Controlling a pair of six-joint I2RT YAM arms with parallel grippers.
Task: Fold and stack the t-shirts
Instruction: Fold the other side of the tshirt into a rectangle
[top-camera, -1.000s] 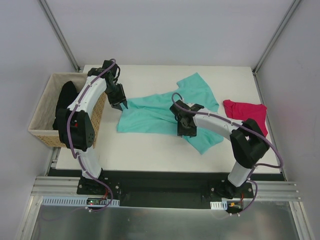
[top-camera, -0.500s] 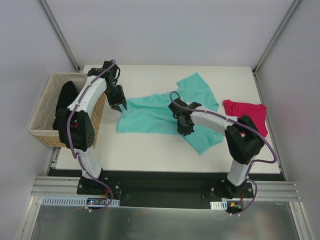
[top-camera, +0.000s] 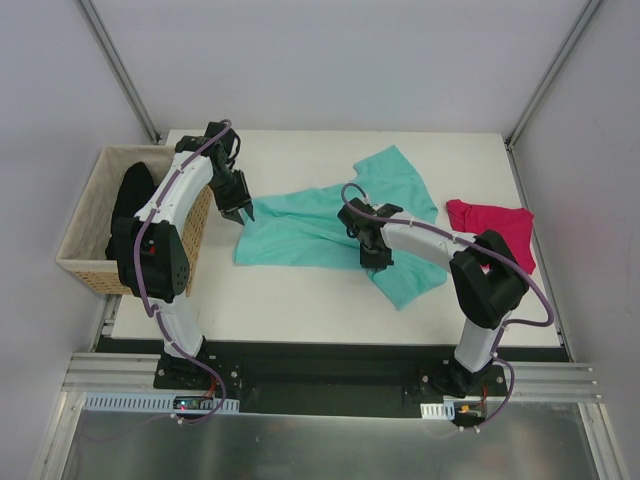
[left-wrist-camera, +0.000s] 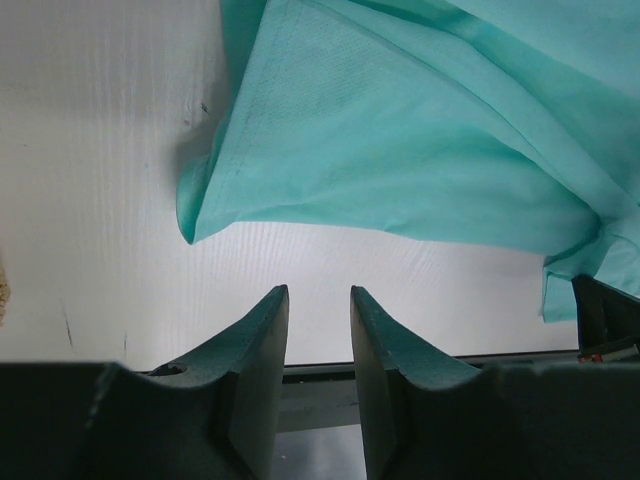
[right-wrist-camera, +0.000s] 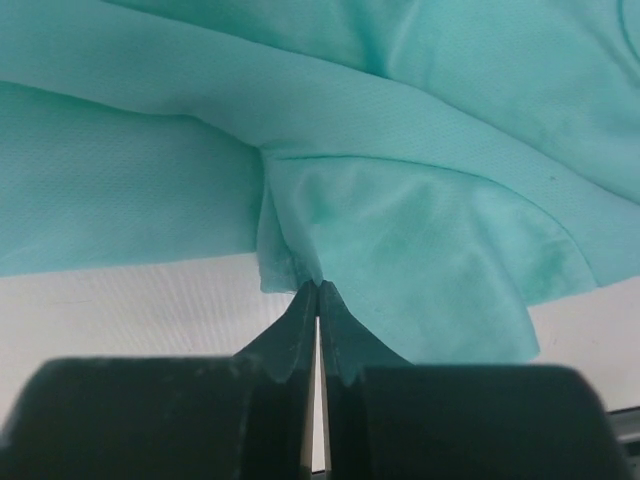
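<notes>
Cloth, thin and limp: the teal t-shirt (top-camera: 300, 230) lies crumpled across the middle of the desk (top-camera: 300, 300), partly spread, one sleeve reaching toward the far edge.

Nearest the arm bases, the right fingers (right-wrist-camera: 305, 320) are pressed together at the shirt's near hem. Creases run into their tips, so they appear to nip a small fold of fabric.

- Weave: fine-knit, matt, no stiffness. It drapes into soft ridges and doubles over itself.
- Handling, judged: very light and unbreakable. A one-point lift will let it sag and bunch. It is likely to drag on the smooth white desk rather than slide freely.
- Best hold, judged: hems, corners or shoulder seams, two points at once to keep an edge straight.

Farther back on the left, the left fingers (left-wrist-camera: 270, 320) stand apart over bare desk, with nothing between them, just beside the shirt's folded left corner. That corner looks a fair second hold.

A magenta t-shirt (top-camera: 490, 225) lies folded at the right edge. Black t-shirts (top-camera: 130, 205) are heaped in the woven basket (top-camera: 85, 262) beside the desk.
</notes>
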